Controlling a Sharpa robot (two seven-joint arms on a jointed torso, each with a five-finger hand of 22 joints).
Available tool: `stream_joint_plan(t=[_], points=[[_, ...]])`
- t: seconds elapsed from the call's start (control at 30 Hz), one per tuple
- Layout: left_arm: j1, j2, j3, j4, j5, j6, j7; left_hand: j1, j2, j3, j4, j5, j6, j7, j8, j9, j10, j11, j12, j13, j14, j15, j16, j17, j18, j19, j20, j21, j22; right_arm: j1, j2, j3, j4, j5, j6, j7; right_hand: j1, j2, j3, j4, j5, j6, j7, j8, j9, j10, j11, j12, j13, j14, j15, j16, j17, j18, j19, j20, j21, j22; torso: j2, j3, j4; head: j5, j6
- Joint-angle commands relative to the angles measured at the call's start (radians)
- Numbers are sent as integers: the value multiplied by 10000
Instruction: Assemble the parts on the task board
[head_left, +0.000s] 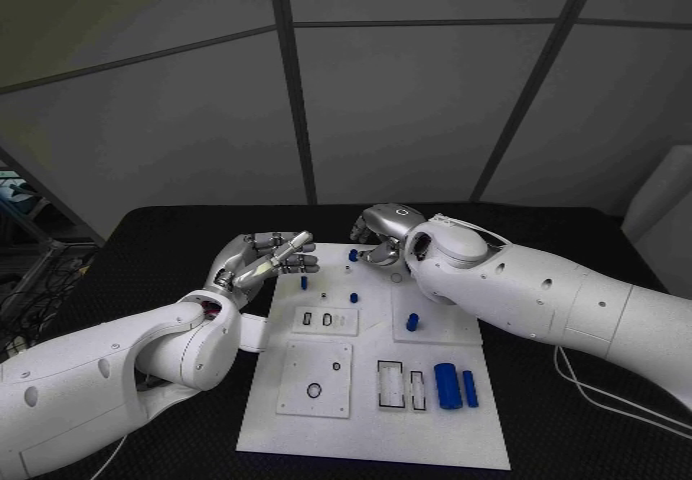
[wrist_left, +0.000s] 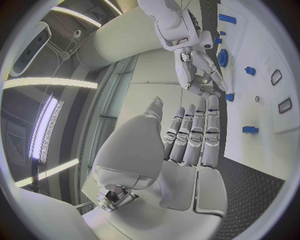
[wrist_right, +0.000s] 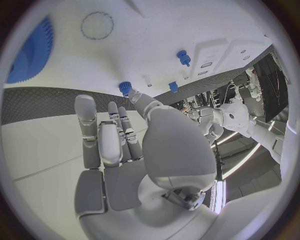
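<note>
A: Where's the board?
B: Mid-table, its long axis running away from the robot. Two blue cylinders lie side by side near its right edge, pointing along that axis, and small blue pegs stand further up.
A: And the left hand?
B: Over the board's far left corner, fingers straight and close together, holding nothing.
A: The right hand?
B: At the far edge, fingers extended near a blue peg; I can't tell if it's gripped. A big blue gear sits nearby.
</note>
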Motion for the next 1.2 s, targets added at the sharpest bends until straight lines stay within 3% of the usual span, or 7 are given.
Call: stream_joint_plan(t=[0.03,0.23,0.47,0.6,0.63,0.77,1.2], points=[[17,-25,10,-10,-68,104,42,71,34,12,-76,-32,-10,90,-40,-15,0,62,-52,-12,-69,-25,-64,18,-178,80,-12,-67,-17,21,-628,16,675,647,-775,129,-10,-58,-125,39,118,74,74,52,39,175,-78,149,32,301,-6,-19,-18,-32,-46,-7,-6,25,-36,15,-71,-59,44],[16,-85,10,-40,-68,105,42,69,36,12,-78,-33,-10,90,-45,-14,-3,63,-58,-12,-73,-23,-74,20,-178,83,-11,-68,-18,32,-2262,186,1959,2123,-226,-76,-302,-248,-518,310,700,311,214,145,85,1540,-196,935,344,344,-125,120,215,-110,257,-12,264,449,-101,79,-249,-77,112],[14,-25,9,-108,-68,129,55,70,41,14,-82,-33,-2,82,-45,-13,0,61,-61,-11,-75,-22,-82,23,-178,87,-10,-69,-20,39,-3259,235,2282,2874,727,-280,-166,-387,-2052,961,1035,-238,13,194,78,2493,-484,2489,1621,485,-366,570,931,-247,772,-232,716,1178,-127,162,-377,-173,195],[13,90,9,-141,-68,170,51,70,41,14,-82,-33,-2,82,-45,-13,0,61,-61,-11,-75,-22,-82,23,-178,87,-10,-69,-20,39,-3219,239,2062,2793,983,-440,181,-356,-2743,1330,1101,-609,2,174,50,2359,-502,3698,2735,553,-390,817,1345,-291,890,-281,843,1373,-88,194,-383,-194,172],[12,114,9,-152,-68,178,46,70,41,14,-82,-33,-2,82,-45,-13,0,61,-61,-11,-75,-22,-82,23,-178,87,-10,-69,-20,38,-3170,240,1981,2770,1034,-478,943,-139,-3462,1976,1225,-851,50,316,92,1407,-526,5024,4114,558,-455,925,1485,-410,920,-103,894,1437,-85,194,-383,-191,164],[11,165,9,-181,-68,202,25,68,44,14,-84,-34,6,75,-44,-11,2,58,-64,-10,-77,-22,-89,25,-178,90,-10,-70,-22,37,-2992,240,1720,2806,1218,-600,1140,-321,-3819,2862,1002,-1229,138,345,39,1200,-383,6090,5085,605,-245,1096,1798,-328,1006,-182,1041,1666,-73,213,-373,-213,136],[6,196,9,-217,-68,239,6,65,44,13,-83,-34,8,73,-44,-10,1,58,-65,-10,-79,-21,-92,26,-178,91,-9,-70,-22,31,-2460,238,1148,2562,1425,-978,1276,-123,-4032,2895,910,-1240,137,705,70,2084,-352,9798,9029,783,-225,1633,2824,-471,1382,-116,1609,2532,-56,212,-360,-224,45]])
